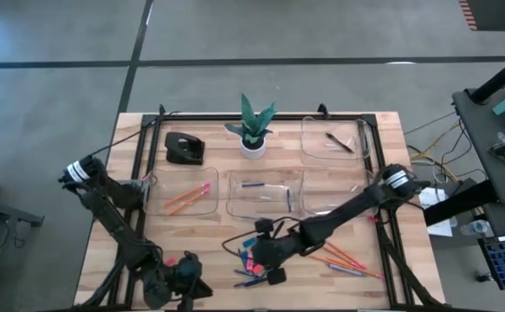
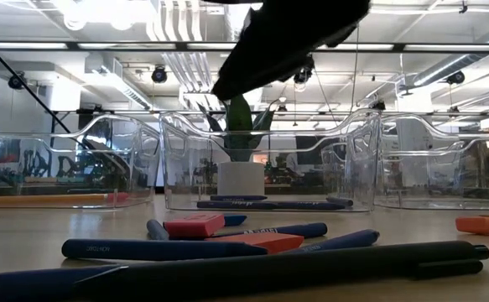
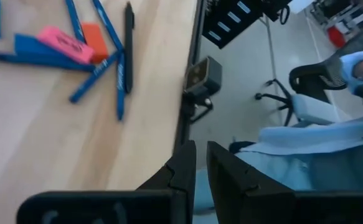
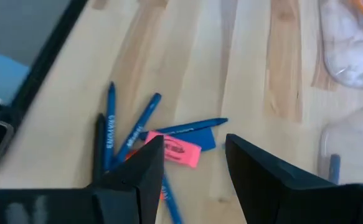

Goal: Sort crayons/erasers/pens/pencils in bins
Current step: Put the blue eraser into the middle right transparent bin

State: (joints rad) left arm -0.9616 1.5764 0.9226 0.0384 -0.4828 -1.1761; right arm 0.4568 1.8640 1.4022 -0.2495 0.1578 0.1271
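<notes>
Several blue crayons [image 1: 250, 270] and pink and red erasers [image 1: 249, 257] lie in a loose pile near the table's front edge. The pile also shows in the right wrist view, with a pink eraser [image 4: 182, 151] among crayons [image 4: 109, 132]. My right gripper [image 4: 193, 163] hovers open just above this pile, the pink eraser by one finger; I see no touch. Loose orange pencils [image 1: 343, 257] lie right of the pile. A dark pen [image 2: 311, 262] lies nearest the low camera. My left gripper [image 3: 201, 169] is nearly shut at the near edge, left of the pile.
Four clear bins stand mid-table: the left bin [image 1: 181, 192] holds orange pencils, the middle bin [image 1: 265, 192] crayons, the right bin [image 1: 334, 195] looks bare, and the far bin [image 1: 334, 139] holds a pen. A potted plant [image 1: 253, 130] and a black desk object [image 1: 184, 149] stand behind.
</notes>
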